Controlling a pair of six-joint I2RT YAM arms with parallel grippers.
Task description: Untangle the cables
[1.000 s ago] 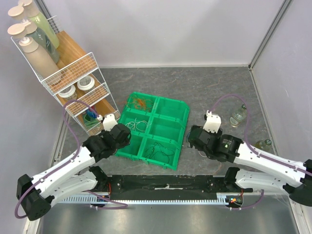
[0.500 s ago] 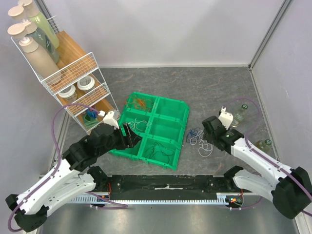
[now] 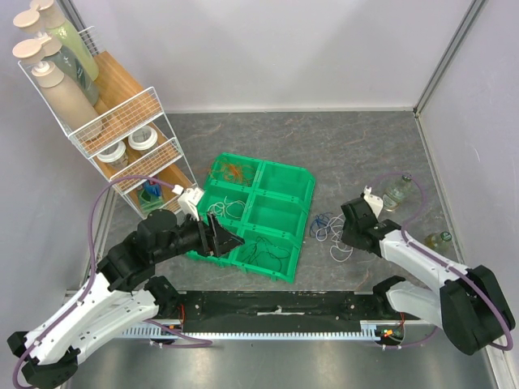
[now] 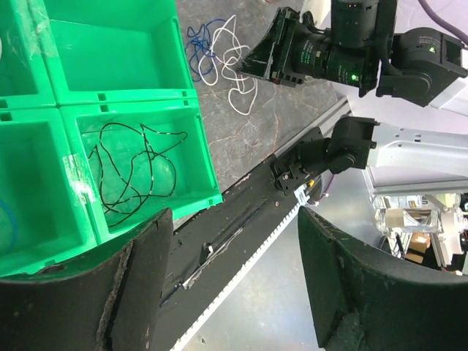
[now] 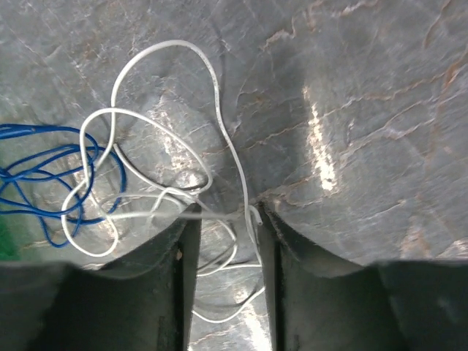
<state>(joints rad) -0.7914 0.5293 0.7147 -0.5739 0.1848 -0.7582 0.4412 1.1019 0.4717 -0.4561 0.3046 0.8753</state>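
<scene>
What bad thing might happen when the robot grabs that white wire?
The white cable crosses the blue cable, so lifting it may drag the blue one along or tighten the tangle. Several white strands lie between the fingers of the right gripper, so it may pinch a loop instead of one strand.

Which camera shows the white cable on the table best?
The right wrist view: the white cable fills it, loops close up. The top view shows only a tiny squiggle; the left wrist view shows it small and far.
</scene>
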